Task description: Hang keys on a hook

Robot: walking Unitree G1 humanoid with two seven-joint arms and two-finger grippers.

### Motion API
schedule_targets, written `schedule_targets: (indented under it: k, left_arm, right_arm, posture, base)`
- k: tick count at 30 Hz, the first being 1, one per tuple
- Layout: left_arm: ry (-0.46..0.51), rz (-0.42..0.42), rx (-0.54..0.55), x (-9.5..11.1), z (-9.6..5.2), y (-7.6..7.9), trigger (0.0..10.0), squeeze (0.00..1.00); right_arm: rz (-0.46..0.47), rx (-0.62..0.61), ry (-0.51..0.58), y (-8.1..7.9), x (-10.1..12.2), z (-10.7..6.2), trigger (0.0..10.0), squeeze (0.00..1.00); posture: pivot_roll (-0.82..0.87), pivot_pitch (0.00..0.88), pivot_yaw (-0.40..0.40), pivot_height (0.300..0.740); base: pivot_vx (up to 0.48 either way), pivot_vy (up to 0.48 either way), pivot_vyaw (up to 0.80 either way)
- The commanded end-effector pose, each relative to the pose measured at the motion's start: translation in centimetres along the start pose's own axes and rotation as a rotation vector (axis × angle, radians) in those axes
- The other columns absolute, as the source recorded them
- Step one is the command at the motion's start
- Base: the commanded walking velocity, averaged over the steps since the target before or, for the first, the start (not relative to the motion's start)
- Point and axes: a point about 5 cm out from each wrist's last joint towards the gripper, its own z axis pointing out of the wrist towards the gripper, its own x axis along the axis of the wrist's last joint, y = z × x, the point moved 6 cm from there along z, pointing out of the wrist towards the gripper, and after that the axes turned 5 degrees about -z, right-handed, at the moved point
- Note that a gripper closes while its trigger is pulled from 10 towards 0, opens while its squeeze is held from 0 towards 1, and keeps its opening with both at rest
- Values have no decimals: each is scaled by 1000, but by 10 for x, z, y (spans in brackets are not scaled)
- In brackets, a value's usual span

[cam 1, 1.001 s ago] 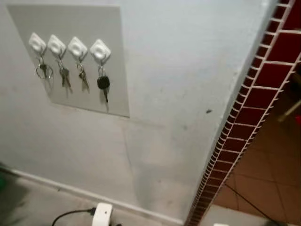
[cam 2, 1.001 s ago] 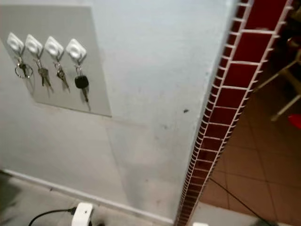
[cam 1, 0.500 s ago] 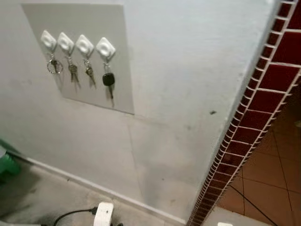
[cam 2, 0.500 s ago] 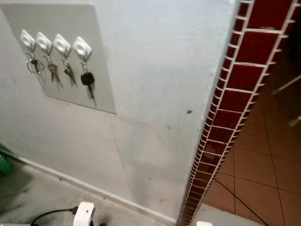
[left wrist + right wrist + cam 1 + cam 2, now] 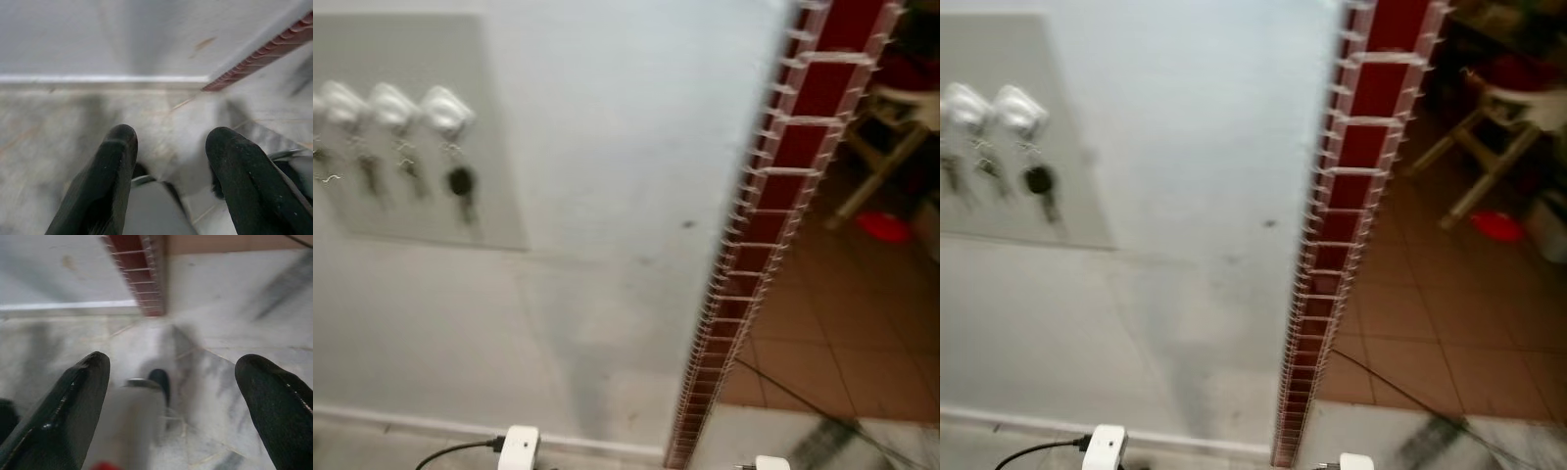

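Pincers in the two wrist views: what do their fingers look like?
The left pincer and the right pincer each have two thick black fingers with rounded tips and a slightly glossy surface. No cables can be made out on them.

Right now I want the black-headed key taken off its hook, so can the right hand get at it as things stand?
Probably not yet. The right hand hangs open, low over the marble floor, while the black-headed key hangs from a white hook high on the wall, far to the robot's left. Nothing blocks it; it looks too far.
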Motion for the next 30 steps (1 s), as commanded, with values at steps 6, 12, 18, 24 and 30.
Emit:
schedule_targets:
  k: [6,12,18,24,30]
  left_arm:
    - [-16,10,36,-4,-3,-13,10000,0]
    - [-16,13,37,-4,-3,-13,10000,0]
    - [-16,12,35,-4,-3,-12,10000,0]
    - [-17,12,31,-4,-3,-11,10000,0]
    - [-16,13,28,-4,-3,-11,10000,0]
  right_arm:
    - [10,10,5,-7,2,1,10000,0]
    - [10,10,5,-7,2,1,10000,0]
    - [3,8,-9,-7,0,1,10000,0]
    - [7,-9,-33,-4,-4,1,10000,0]
    - [-4,-1,-33,-6,-4,1,10000,0]
  posture:
    - [-85,0,20,740]
    - [-86,0,19,740]
    - [-86,0,16,740]
    - [-86,0,16,740]
    - [-88,0,17,740]
  base:
    - [0,0,0]
    - [0,0,0]
    - [0,0,0]
    - [0,0,0]
    - [0,0,0]
